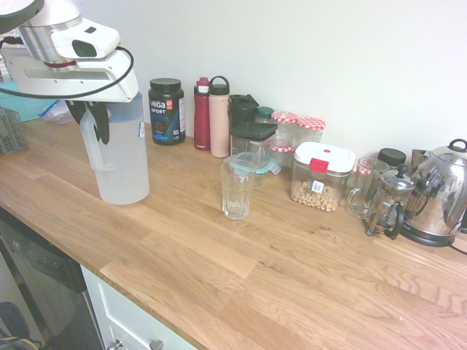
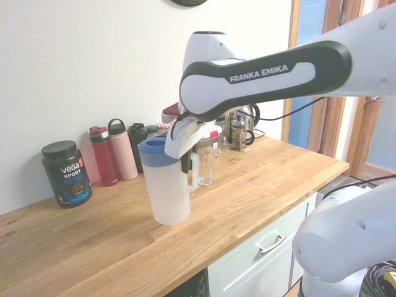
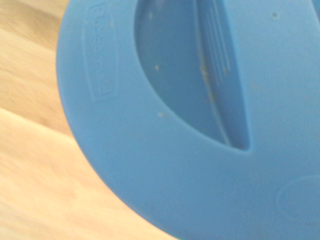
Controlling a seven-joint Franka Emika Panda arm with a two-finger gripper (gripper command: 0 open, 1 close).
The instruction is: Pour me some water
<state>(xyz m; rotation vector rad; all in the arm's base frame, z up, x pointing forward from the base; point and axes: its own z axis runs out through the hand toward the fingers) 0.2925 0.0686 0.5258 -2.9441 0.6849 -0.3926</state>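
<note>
The translucent pitcher (image 1: 120, 157) with a blue lid (image 3: 165, 150) hangs just above the table (image 1: 292, 292) near its back-left part, its white handle (image 1: 91, 142) clamped in the gripper (image 1: 93, 120), whose jaws are shut tight on it. An empty clear glass (image 1: 237, 186) stands on the table to one side, nothing between them. Along the back edge stand a black Vega tub (image 1: 166, 111), red bottle (image 1: 202, 114), pink bottle (image 1: 219, 117), a container of nuts (image 1: 321, 175), a French press (image 1: 390, 200) and a steel kettle (image 1: 441, 193)

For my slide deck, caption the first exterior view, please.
Claw shut on the pitcher handle, carrying it above the counter toward the empty glass.
</note>
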